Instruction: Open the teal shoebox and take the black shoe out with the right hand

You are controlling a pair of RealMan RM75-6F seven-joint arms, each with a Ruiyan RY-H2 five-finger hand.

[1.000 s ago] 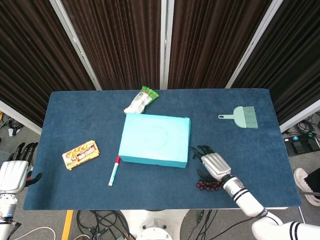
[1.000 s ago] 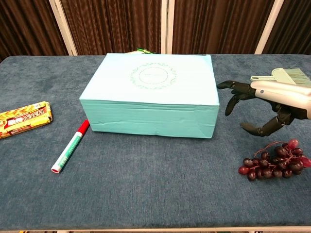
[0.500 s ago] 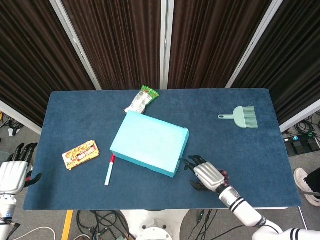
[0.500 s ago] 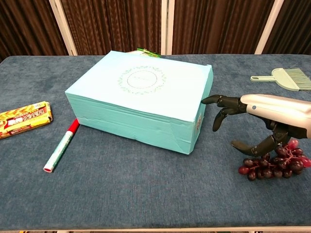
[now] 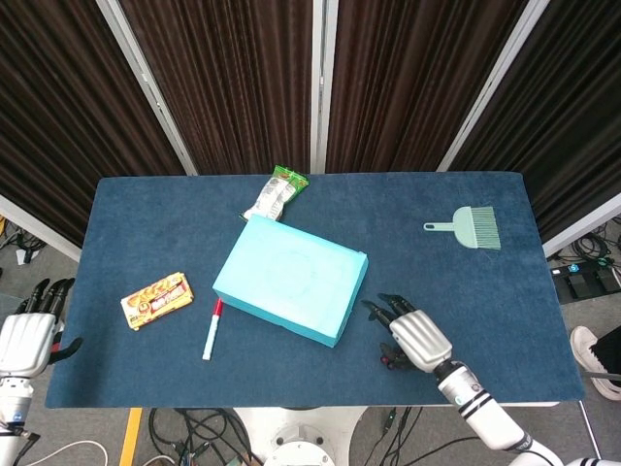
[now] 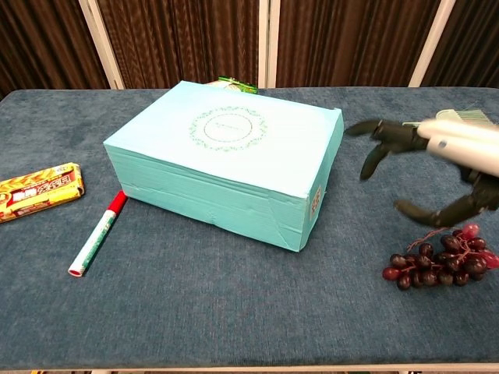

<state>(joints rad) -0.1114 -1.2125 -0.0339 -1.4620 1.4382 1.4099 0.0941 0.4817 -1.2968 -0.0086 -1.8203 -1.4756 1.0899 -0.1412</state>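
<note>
The teal shoebox (image 5: 291, 291) (image 6: 226, 167) lies closed in the middle of the blue table, turned askew with its lid on. The black shoe is hidden from both views. My right hand (image 5: 415, 336) (image 6: 440, 167) hovers just right of the box's near right corner, fingers spread and apart from the box, holding nothing. My left hand (image 5: 27, 335) hangs off the table's left edge with nothing in it, its fingers slightly apart.
A bunch of dark grapes (image 6: 440, 263) lies under my right hand. A red-capped marker (image 5: 211, 330) (image 6: 97, 243) and a snack bar (image 5: 156, 300) (image 6: 37, 191) lie left of the box. A green snack bag (image 5: 275, 194) sits behind it, a teal brush (image 5: 469, 226) far right.
The shoebox was pushed and rotated, its right end swinging toward me and its left end nudging the marker left. My right hand has since drawn back from the box's corner and lifted a little.
</note>
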